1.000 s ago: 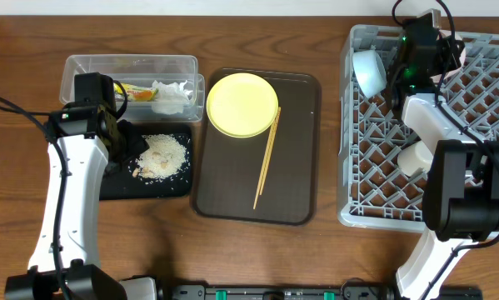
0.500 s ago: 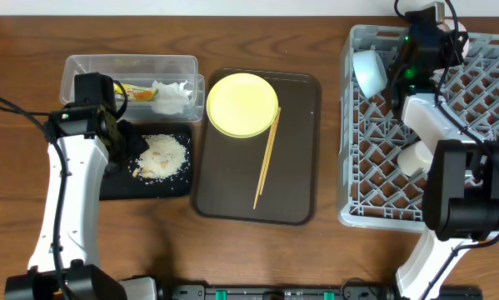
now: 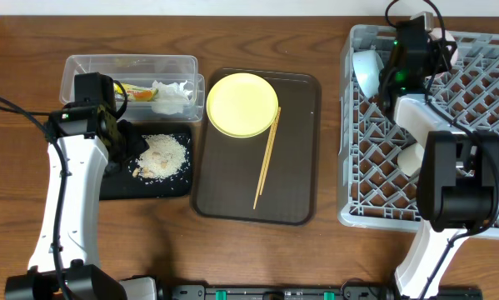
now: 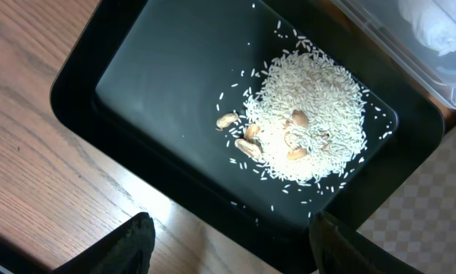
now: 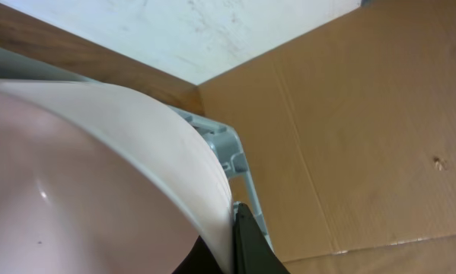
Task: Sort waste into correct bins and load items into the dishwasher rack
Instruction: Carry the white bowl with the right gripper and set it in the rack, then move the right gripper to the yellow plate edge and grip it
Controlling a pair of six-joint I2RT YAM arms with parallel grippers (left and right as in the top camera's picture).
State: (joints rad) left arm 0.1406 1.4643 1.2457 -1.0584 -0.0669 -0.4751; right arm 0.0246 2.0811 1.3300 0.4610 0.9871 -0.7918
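Note:
My left gripper (image 3: pixel 120 142) (image 4: pixel 231 247) is open and empty above the front edge of the black tray (image 3: pixel 149 187) (image 4: pixel 151 84), which holds white rice and a few nuts. The clear tub (image 3: pixel 128 62) holds the wrapper (image 3: pixel 137 90) and tissue (image 3: pixel 172 93). The yellow plate (image 3: pixel 242 103) and chopsticks (image 3: pixel 266 158) lie on the brown tray (image 3: pixel 299 167). My right gripper (image 3: pixel 397 54) (image 5: pixel 226 236) is shut on the rim of the white bowl (image 3: pixel 367 71) (image 5: pixel 98 167) at the back edge of the grey rack (image 3: pixel 482 108). A small white cup (image 3: pixel 411 158) sits in the rack. The light blue bowl is in the rack, left of my right gripper.
The rack's corner post (image 5: pixel 231 156) stands right behind the held bowl, with a cardboard wall beyond. The tub's corner (image 4: pixel 433 68) lies just behind the rice. Bare wooden table shows left of and in front of the black tray.
My right gripper has moved left along the rack's back edge toward its left corner. The left arm, trays, plate and chopsticks have not moved.

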